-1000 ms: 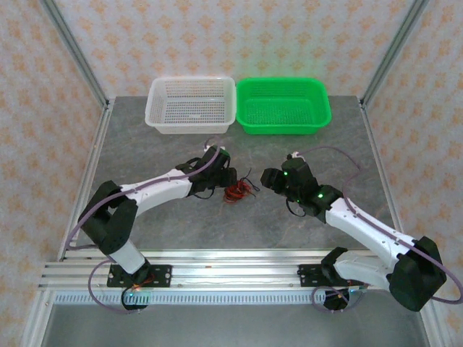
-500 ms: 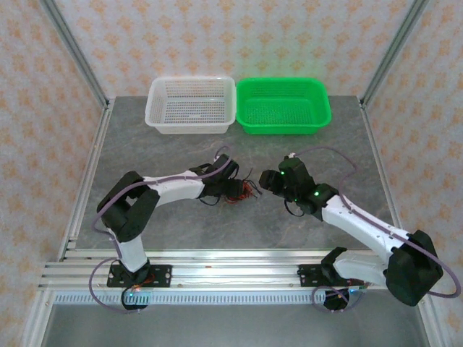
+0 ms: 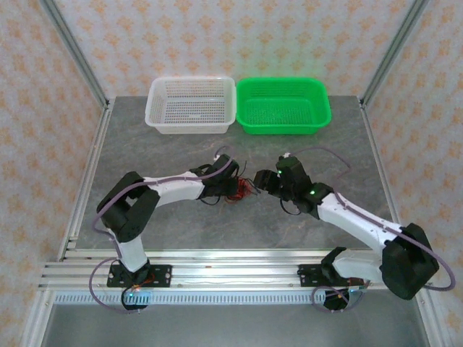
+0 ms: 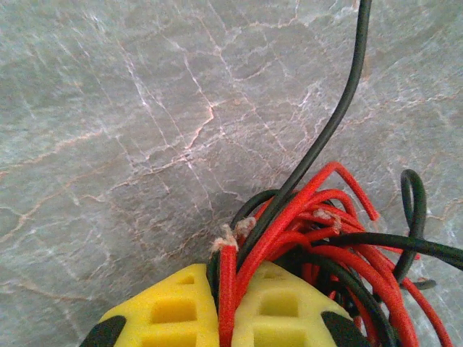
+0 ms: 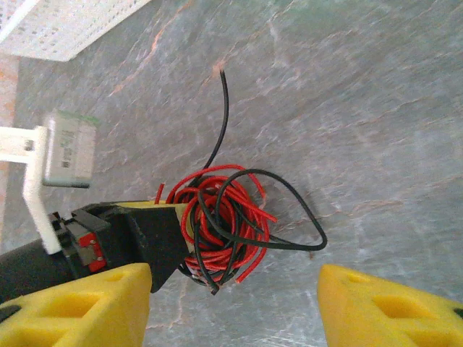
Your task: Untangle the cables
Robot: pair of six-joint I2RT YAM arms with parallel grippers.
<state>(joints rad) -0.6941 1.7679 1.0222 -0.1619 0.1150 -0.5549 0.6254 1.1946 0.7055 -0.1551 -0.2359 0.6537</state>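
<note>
Cables (image 5: 228,213) balled in left gripper (image 4: 226,289), black wire (image 4: 340,108) pointing away from it

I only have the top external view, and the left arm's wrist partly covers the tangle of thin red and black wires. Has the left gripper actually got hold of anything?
Observer: Yes. The left wrist view shows the left gripper shut on one thin red wire, near its frayed end.
Operator: And the right gripper?
Observer: The right gripper is open, its yellow fingers wide apart. The tangle of red and black wires lies ahead of them, touching neither.
Operator: Any loose bit it might take?
Observer: A black wire loop bulges out of the tangle on the side away from the left gripper.
</note>
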